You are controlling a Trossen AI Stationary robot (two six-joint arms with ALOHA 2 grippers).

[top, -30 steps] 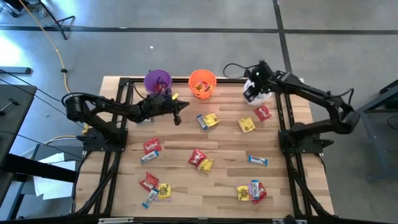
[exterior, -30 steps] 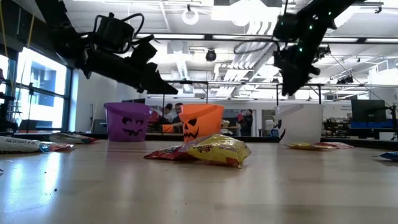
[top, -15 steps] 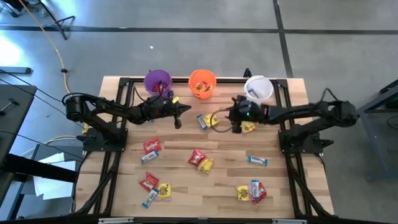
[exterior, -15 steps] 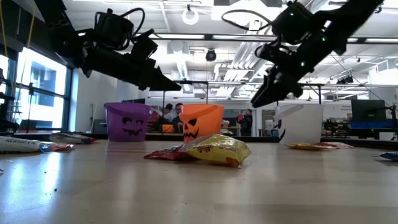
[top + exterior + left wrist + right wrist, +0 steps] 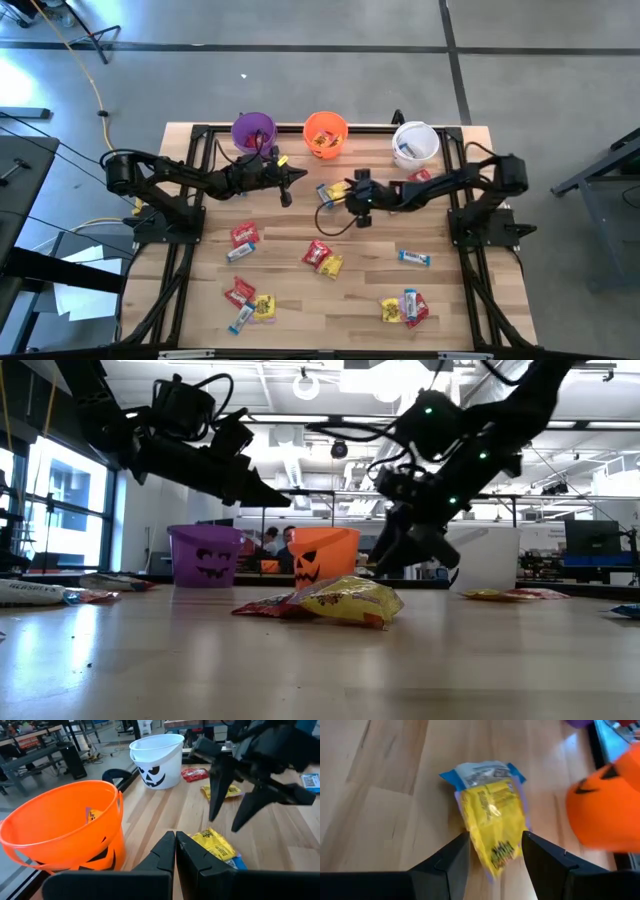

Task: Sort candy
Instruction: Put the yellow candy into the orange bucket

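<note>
I have swung the right tool (image 5: 347, 193) away from the white bucket (image 5: 414, 142) at the upper right of the desk (image 5: 300, 310) and brought it low toward the centre, so a drop looks finished and a new pick is starting. Its fingers stand spread apart with nothing between them, straddling a yellow packet (image 5: 494, 822) that lies on top of a blue-and-white bar (image 5: 482, 770); in the high view that pair sits just below the orange bucket (image 5: 325, 134), and the tool is right over it but I cannot tell whether it touches yet. The left tool (image 5: 290, 179) has not moved: it hangs clenched and empty just left of the same pair, below the purple bucket (image 5: 253, 130). The rest of the candy is scattered across the lower half of the frame, red, yellow and blue pieces lying loose. My guess is the yellow one is next, though the bar beneath could come up with it.
</note>
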